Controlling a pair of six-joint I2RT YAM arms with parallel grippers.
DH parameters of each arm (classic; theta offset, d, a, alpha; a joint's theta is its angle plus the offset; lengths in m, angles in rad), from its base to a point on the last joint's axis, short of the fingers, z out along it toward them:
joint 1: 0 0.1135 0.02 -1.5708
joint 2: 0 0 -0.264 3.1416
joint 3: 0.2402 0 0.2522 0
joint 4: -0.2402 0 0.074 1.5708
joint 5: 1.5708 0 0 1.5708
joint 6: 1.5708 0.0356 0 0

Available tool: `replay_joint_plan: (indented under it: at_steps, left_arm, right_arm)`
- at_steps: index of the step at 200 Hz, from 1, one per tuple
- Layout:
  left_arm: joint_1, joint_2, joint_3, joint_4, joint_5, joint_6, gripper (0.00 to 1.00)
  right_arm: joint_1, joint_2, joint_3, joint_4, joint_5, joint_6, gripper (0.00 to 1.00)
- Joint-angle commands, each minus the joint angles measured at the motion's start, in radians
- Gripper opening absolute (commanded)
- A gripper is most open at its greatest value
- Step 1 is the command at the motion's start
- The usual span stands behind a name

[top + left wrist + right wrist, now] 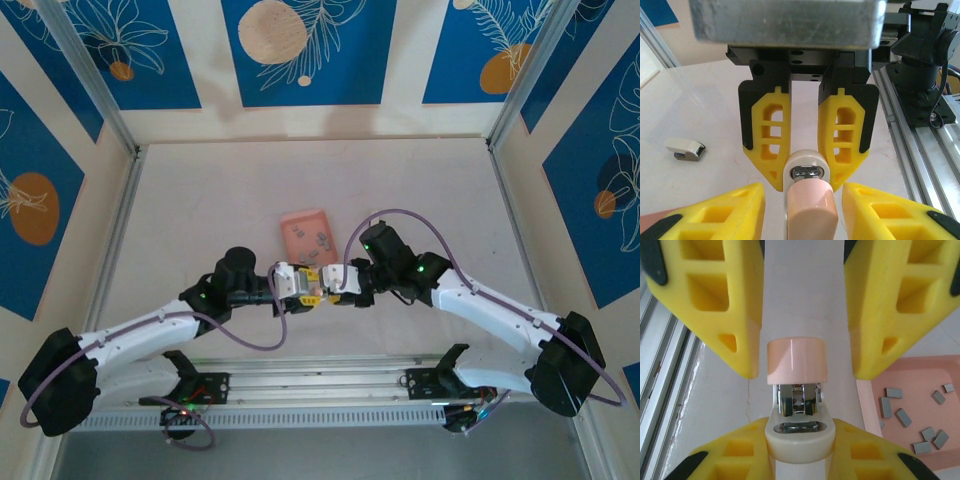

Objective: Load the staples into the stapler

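Listing one white desk (220, 200), edged at the near side by a ribbed aluminium rail (330, 375), with slanted metal posts at the far corners. Cream walls around it carry blue panels (310, 50) printed with white leaf outlines and orange discs.

- Tray (293, 217): salmon pink, flat on the desk near its centre, just beyond the two pincers.
- Staples (903, 417): small grey strips, scattered loose inside the tray.
- Stapler (797, 360): pink top, cream base, metal channel showing between them. It is held off the desk between the two pincers, just beside the tray.
- Right pincer (799, 424): narrow, clamped on the stapler's cream end.
- Left pincer (804, 186): fingers flanking the pink end, a gap on each side.
- Cream-and-metal piece (686, 149): small, lying alone on the desk, well apart from the stapler.
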Motion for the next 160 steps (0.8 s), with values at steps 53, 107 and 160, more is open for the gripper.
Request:
replay_joint_plan:
  at_steps: [53,107,160]
  left_arm:
    - [-0.012,0.011,0.032,-0.025,0.005,0.025,0.35]
    - [-0.012,0.011,0.034,-0.034,0.000,0.029,0.24]
    - [-0.011,-0.014,0.027,-0.045,-0.034,0.036,0.18]
  right_arm:
    - [0.007,-0.005,0.037,0.005,-0.046,0.016,0.16]
    - [0.003,-0.009,0.040,0.012,-0.053,0.021,0.16]
    - [-0.043,-0.062,-0.033,0.102,-0.107,0.186,0.47]
